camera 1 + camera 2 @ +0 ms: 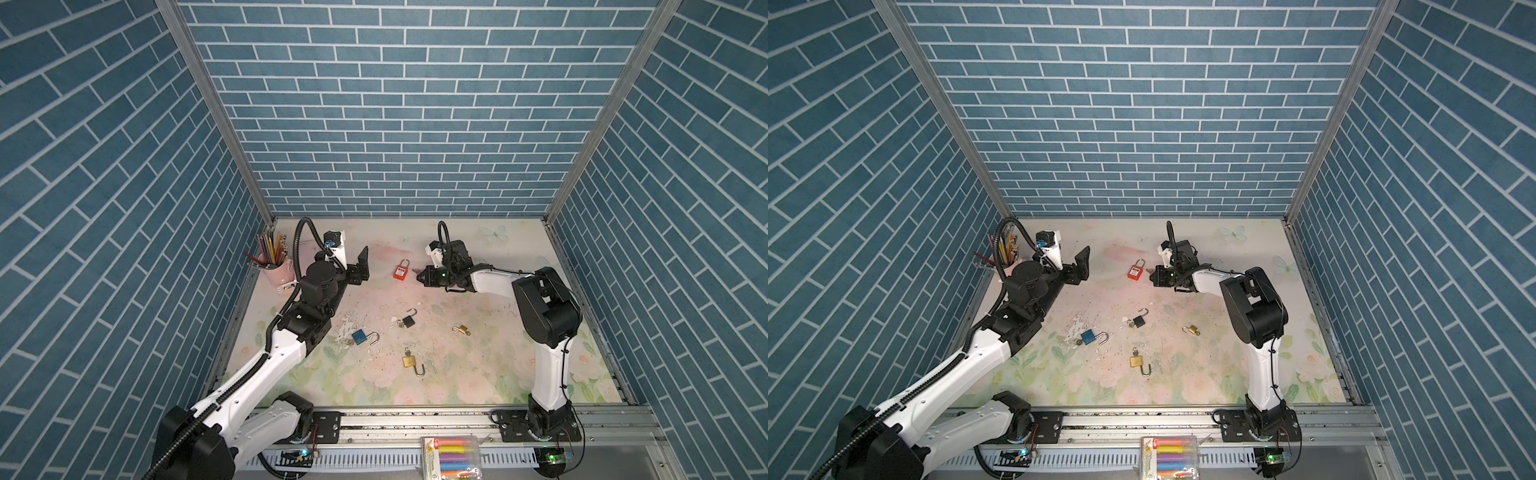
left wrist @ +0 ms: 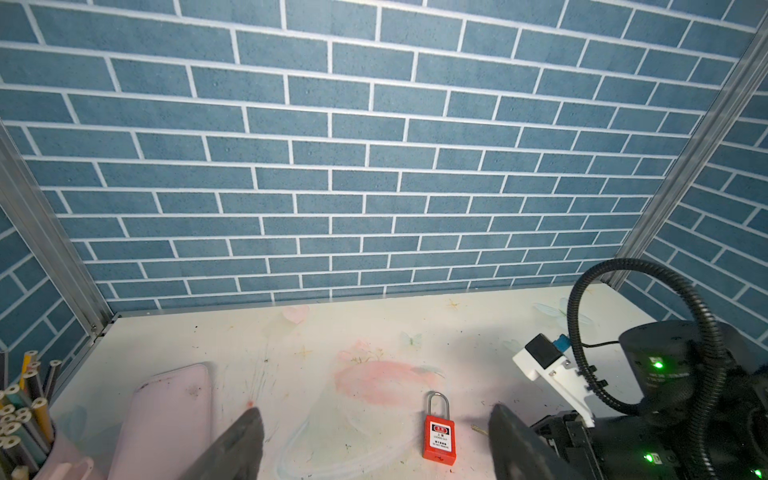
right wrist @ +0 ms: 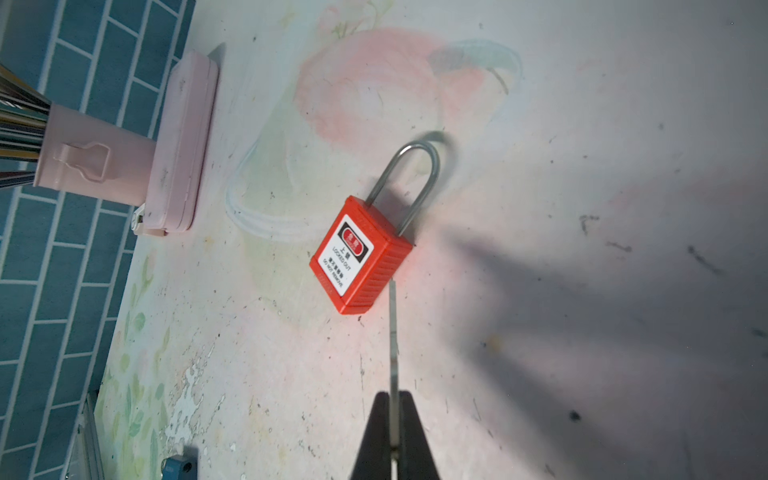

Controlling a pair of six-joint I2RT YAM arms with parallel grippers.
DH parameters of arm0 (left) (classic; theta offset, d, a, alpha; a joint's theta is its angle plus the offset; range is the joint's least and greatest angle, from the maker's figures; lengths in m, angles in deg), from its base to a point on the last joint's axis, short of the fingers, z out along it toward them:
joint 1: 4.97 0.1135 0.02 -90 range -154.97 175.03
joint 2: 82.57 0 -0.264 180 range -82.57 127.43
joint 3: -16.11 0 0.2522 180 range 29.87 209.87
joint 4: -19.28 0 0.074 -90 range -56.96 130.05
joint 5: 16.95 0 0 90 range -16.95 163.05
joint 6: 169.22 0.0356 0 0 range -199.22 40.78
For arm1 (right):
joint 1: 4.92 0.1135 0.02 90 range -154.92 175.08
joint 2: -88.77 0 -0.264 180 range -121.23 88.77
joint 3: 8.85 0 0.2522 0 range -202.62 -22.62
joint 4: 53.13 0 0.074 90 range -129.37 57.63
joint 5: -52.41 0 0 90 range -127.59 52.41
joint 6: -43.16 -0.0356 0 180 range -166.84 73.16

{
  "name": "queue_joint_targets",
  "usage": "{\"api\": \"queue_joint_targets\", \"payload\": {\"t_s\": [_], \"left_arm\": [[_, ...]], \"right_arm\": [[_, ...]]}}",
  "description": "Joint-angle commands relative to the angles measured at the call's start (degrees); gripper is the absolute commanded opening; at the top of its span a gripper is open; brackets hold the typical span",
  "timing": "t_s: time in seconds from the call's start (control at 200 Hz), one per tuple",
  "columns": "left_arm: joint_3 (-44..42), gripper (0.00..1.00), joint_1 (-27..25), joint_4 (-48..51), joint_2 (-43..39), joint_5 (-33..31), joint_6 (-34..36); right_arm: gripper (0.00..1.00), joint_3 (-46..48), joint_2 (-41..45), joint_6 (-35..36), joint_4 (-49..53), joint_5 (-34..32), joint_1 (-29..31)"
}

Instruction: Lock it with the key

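White links (image 1: 274,361), black joints (image 1: 548,307), ribbed cable (image 2: 575,328); left gripper (image 2: 374,413) black.

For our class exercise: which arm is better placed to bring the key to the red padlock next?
Right: the right gripper is shut on the key, its tip close to the red padlock. The left gripper is open and empty.

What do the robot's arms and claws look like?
The left arm and right arm have glossy white links with bulky black joints. Black ribbed hoses loop along them, and white camera brackets sit at the wrists. The left claw and right claw have dark, tapered fingers. Green lights glow on the right wrist.
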Motion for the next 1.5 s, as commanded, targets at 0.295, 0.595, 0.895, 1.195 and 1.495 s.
{"api": "queue_joint_targets", "payload": {"t_s": [0.295, 0.595, 0.895, 1.195, 1.495], "left_arm": [[-0.1, 0.86, 0.4, -2.2, 1.1, 2.5, -0.9], [-0.2, 0.86, 0.4, -2.3, 1.2, 3.3, -1.3], [-0.1, 0.86, 0.4, -2.3, 1.5, 3.7, -1.5], [-0.2, 0.86, 0.4, -2.2, 1.4, 4.0, -1.6], [-0.2, 0.86, 0.4, -2.2, 1.4, 4.0, -1.8]], "right_arm": [[0.06, -7.1, -6.5, -3.6, 3.8, 2.8, -1.0], [0.13, -9.2, -8.7, -4.0, 4.1, 3.8, -1.0], [0.18, -10.3, -9.9, -4.1, 4.0, 4.3, -1.0], [0.17, -11.7, -11.0, -4.2, 4.0, 4.7, -1.0], [0.18, -12.9, -12.0, -4.5, 3.9, 5.5, -1.0]]}}
